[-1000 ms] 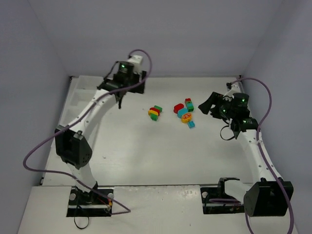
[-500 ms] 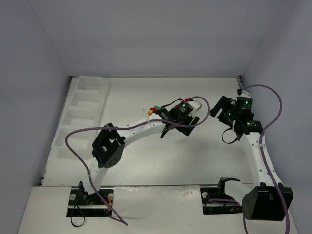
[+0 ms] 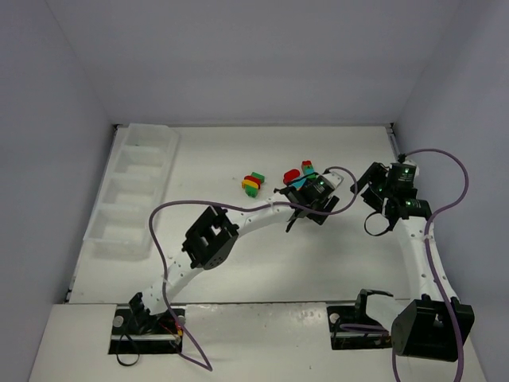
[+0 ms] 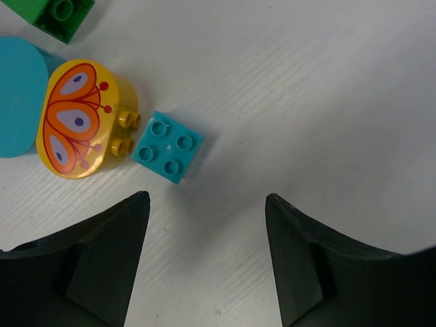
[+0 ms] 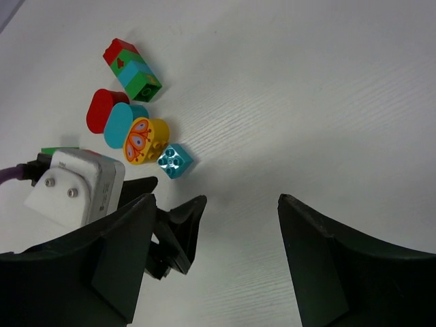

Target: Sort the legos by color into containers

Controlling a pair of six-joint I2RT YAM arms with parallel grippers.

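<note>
**A:** What is the surface (image 4: pixel 320 82) made of?
**B:** It's matt white with a fine grain, like painted wood or laminate.
**A:** And the legos (image 5: pixel 139 129)?
**B:** Smooth, hard plastic. The teal brick (image 4: pixel 167 146) has a slight sheen on its studs, and the yellow piece (image 4: pixel 80 119) carries a flat printed butterfly.
**A:** The left claw (image 4: pixel 206 218)?
**B:** Dull black plastic, faintly ribbed. The right claw (image 5: pixel 216 204) has the same matt black look.
**A:** The tray (image 3: pixel 131 191)?
**B:** Thin, translucent white plastic with a mild gloss. The cable (image 5: pixel 12 174) has a smooth purple sheath.
</note>
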